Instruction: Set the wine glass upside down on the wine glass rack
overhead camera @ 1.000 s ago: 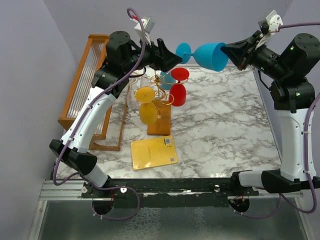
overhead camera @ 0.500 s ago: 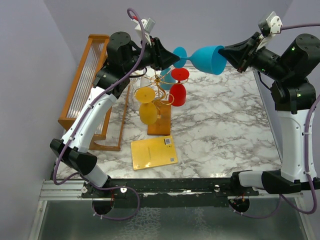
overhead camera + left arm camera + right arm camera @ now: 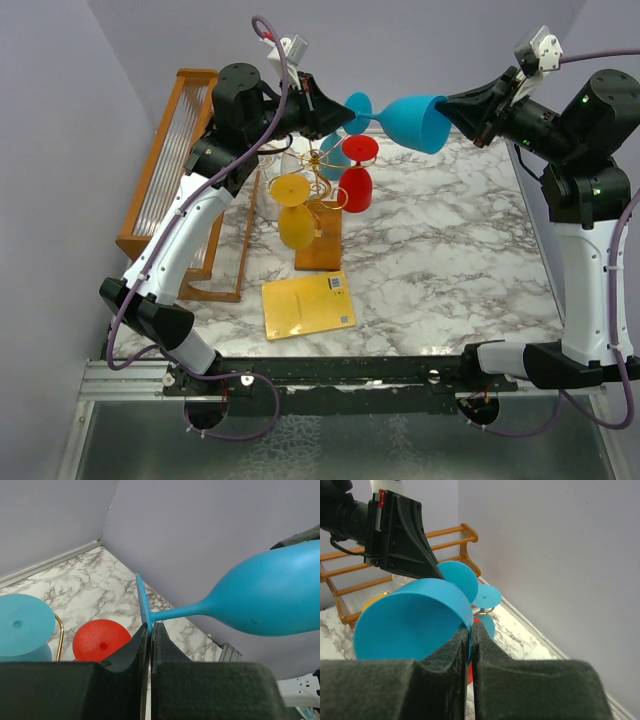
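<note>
At the far left we see a wooden frame (image 3: 175, 165) with clear rods standing along the edge of the marble table (image 3: 450, 260). Just beside it to the right stands the wine glass rack (image 3: 322, 250), gold wire on a brown base. A yellow glass (image 3: 291, 188) hangs on its left side. A light-blue glass (image 3: 333, 155) hangs near the post and a red glass (image 3: 357, 185) hangs upside down on the right side. A yellow card (image 3: 308, 305) lies flat on the marble in front of the base.

Above the rack, the left gripper (image 3: 345, 112) reaches in from the left. In its wrist view we find its jaws pressed onto the thin rim of the foot of the blue wine glass (image 3: 418, 120). The glass lies on its side in the air, over the back of the table, above and to the right of the rack and clear of it. Its foot points left and its mouth points right. At the mouth, the right gripper (image 3: 455, 105) pinches the bowl's wall, one finger inside the bowl and one outside.
</note>
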### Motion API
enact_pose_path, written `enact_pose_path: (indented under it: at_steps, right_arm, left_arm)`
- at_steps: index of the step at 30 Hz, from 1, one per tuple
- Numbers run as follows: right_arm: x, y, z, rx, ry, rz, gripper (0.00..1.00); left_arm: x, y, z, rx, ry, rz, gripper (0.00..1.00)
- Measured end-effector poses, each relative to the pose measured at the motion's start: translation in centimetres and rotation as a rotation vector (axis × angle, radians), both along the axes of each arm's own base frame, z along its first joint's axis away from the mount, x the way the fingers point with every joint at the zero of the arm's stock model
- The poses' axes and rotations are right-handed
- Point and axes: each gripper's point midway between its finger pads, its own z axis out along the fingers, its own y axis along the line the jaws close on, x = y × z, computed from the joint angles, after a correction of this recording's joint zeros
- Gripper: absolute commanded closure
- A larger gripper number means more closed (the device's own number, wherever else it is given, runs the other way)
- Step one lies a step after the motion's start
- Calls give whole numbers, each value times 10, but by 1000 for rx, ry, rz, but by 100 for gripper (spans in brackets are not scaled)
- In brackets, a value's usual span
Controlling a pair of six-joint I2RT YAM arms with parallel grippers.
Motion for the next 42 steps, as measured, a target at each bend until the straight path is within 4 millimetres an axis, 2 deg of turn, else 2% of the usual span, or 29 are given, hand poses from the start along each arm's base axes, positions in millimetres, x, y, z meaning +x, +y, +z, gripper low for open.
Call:
enact_pose_path:
  at_steps: [2,7,11,13,16,20,24,29,32,35,42]
  right_arm:
    - [0,0,-2,-3,2,0,82]
    - [0,-1,-6,-18,-5,-3,51]
    - [-2,-2,-7,-29,-17,-5,33]
    - [-4,-2,-5,-35,-29,-7,20]
    - [-7,-4,-4,-47,-48,-15,10]
    - [-11,-9,-1,-61,-68,-44,6]
    - [-9,-19,3,-68,-90,-117,5]
    - [4,-46,10,-61,-106,-300,1]
    - [12,-63,11,-55,-102,-400,0]
    - [17,-76,12,-50,-97,-466,0]
    - [23,-93,12,-41,-87,-546,1]
  left_arm:
    - [1,0,0,2,0,2,100]
    - [7,7,-1,16,-16,31,100]
    - [13,17,-4,41,-23,60,100]
    - [17,24,-5,54,-27,85,100]
    - [23,36,-2,70,-49,129,100]
    - [26,53,7,99,-101,198,100]
    - [24,68,26,131,-187,263,100]
    - [24,85,50,178,-310,340,100]
    - [22,90,56,222,-369,362,100]
    - [18,88,58,272,-419,362,100]
    - [-19,52,60,402,-571,253,100]
